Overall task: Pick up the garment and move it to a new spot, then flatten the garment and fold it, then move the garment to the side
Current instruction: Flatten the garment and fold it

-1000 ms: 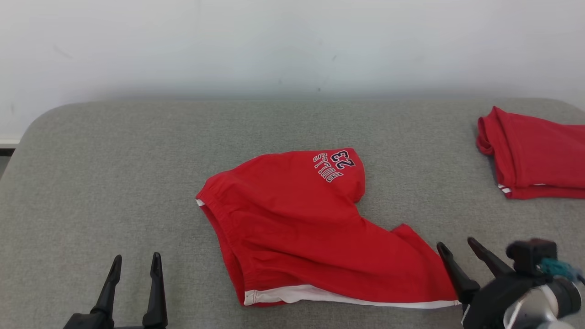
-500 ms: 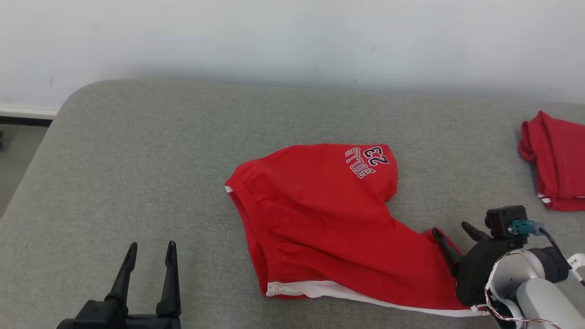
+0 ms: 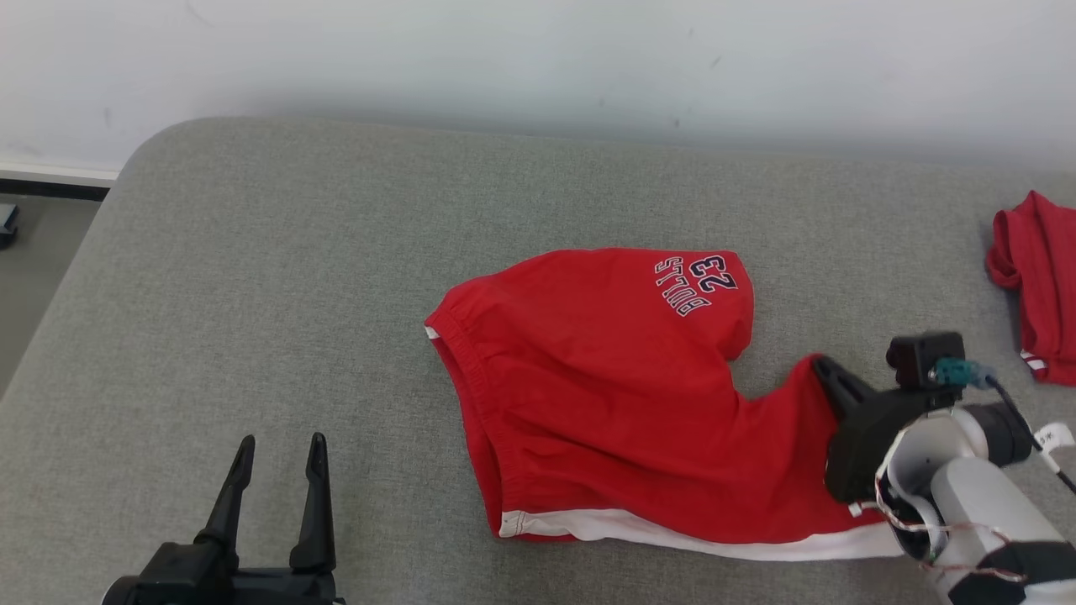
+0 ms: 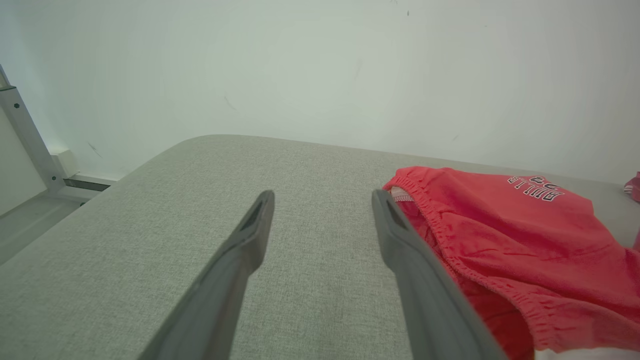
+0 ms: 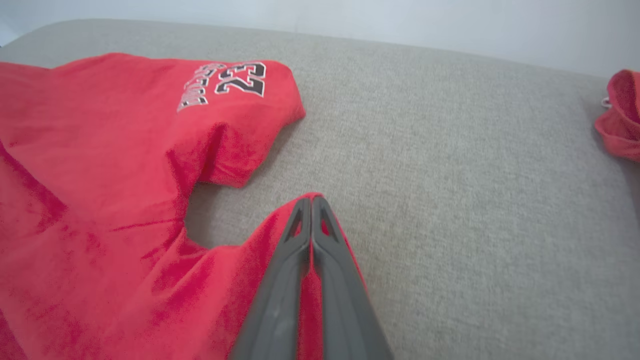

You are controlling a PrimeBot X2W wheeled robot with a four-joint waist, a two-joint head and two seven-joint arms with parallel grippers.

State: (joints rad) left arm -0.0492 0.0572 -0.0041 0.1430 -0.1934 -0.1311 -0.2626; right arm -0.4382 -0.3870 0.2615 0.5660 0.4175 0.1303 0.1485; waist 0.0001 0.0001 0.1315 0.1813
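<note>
Right end effector (image 5: 311,199) pinches one leg edge of the red garment (image 3: 605,395); left end effector (image 3: 282,439) hovers spread wide.

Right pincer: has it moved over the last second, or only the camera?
Yes. Measured against the 23 print on the red shorts, the right pincer has come closer, leftward, and shut on the leg corner.

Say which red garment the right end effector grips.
The shorts printed BULLS 23, held at a leg; the other red garment lies apart, far right.
</note>
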